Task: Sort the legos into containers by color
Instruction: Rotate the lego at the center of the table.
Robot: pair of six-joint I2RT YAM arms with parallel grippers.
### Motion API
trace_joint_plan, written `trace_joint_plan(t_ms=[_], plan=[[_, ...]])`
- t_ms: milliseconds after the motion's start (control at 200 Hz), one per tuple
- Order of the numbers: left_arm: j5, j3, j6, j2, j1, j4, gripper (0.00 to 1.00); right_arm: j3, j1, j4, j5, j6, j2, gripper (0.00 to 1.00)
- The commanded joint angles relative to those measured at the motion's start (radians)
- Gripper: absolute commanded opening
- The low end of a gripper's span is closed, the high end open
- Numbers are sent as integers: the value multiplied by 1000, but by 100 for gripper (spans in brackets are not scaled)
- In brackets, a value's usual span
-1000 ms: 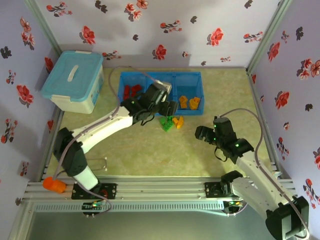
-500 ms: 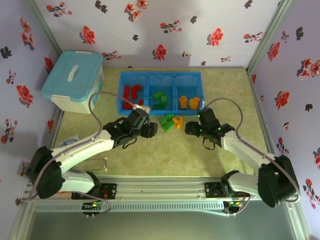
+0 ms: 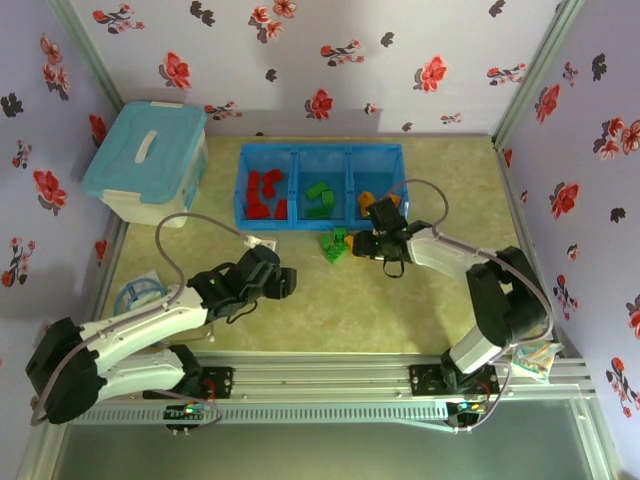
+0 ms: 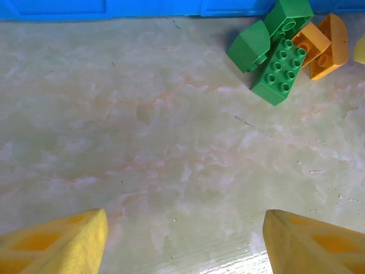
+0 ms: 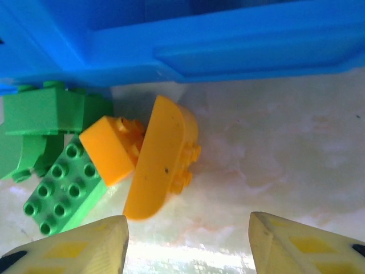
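Left arm: it has pulled back from the pile, and the left gripper (image 3: 284, 282) now sits well apart from it, toward the table's (image 3: 330, 315) near edge.
Right arm: it has swung in, and the right gripper (image 3: 366, 243) is now just beside the loose legos (image 3: 340, 245).
Left grip: the jaws are spread wide with nothing between them and bare table below (image 4: 182, 228).
Right grip: the jaws are also wide and empty (image 5: 188, 228), hovering over an orange rounded brick (image 5: 162, 165) that touches a smaller orange brick.
Loose pile: green and orange bricks lie bunched against the tray's near wall.
Tray: the blue tray (image 3: 320, 149) lies along the far edge, with red bricks (image 3: 262, 192) in its left compartment, green bricks (image 3: 320, 198) in the middle and orange ones in the right.
Tub: the pale blue tub (image 3: 150, 160) sits in the far-left corner with its lid on.
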Motion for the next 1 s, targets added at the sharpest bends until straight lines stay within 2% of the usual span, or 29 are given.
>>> trace_joint_plan(t_ms=[0, 205, 345, 440, 880, 995], plan=[[-35, -31, -39, -41, -7, -13, 72, 52, 15, -1, -10, -22, 51, 57], [-50, -53, -44, -74, -7, -24, 71, 92, 20, -4, -1, -21, 129, 56], [-54, -56, -42, -71, -7, -22, 70, 97, 20, -18, 18, -20, 158, 47], [-56, -57, -39, -68, -7, -19, 69, 65, 22, -6, 23, -11, 140, 41], [-56, -50, -36, -42, -7, -1, 68, -88, 28, 21, 71, 23, 19, 39], [-55, -46, -34, -38, -7, -2, 68, -92, 28, 25, 63, 17, 7, 32]])
